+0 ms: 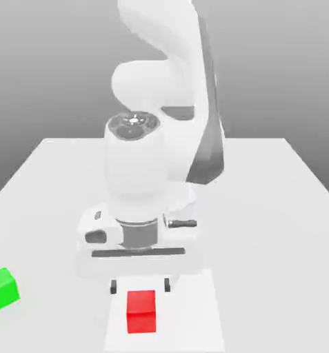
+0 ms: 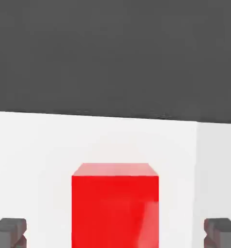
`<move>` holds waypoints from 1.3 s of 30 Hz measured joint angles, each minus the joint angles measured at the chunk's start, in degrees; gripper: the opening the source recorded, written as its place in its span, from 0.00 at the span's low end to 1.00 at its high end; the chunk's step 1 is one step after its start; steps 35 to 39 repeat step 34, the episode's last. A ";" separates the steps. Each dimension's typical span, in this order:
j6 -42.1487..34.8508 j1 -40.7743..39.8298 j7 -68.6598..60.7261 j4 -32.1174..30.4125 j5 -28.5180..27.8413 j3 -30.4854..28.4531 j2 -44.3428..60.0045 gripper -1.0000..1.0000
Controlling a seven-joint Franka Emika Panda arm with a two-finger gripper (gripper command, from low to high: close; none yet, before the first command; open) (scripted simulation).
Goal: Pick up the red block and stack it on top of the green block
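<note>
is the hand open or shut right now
Open. In the hand view its two dark fingertips stand far apart either side of the red block, not touching it; nothing is held by the hand.

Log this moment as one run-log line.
phase: pre-grasp | gripper: open, above red block, not touching | green block: apart, at exterior view's left | stack: not started

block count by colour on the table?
red block: 1
green block: 1
total: 2
</note>
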 joint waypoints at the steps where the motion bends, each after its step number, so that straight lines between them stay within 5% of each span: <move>1: 1.75 -0.33 -0.29 0.31 0.39 0.41 2.10 0.50; 2: 2.65 -0.49 -0.43 0.46 0.59 0.62 3.16 0.00; 9: 2.42 -0.55 -0.31 0.41 0.44 0.66 2.92 0.00; 14: -5.28 0.17 1.18 -0.97 -1.59 -0.52 -6.19 0.00; 25: -13.73 -15.13 12.18 7.14 3.74 -17.27 -5.68 0.00; 28: -9.73 -18.19 9.89 8.40 8.69 -16.14 0.07 0.00; 29: -8.19 -19.11 8.94 8.60 10.14 -15.17 1.93 1.00; 39: -8.19 -19.11 8.94 8.60 10.14 -15.17 1.93 1.00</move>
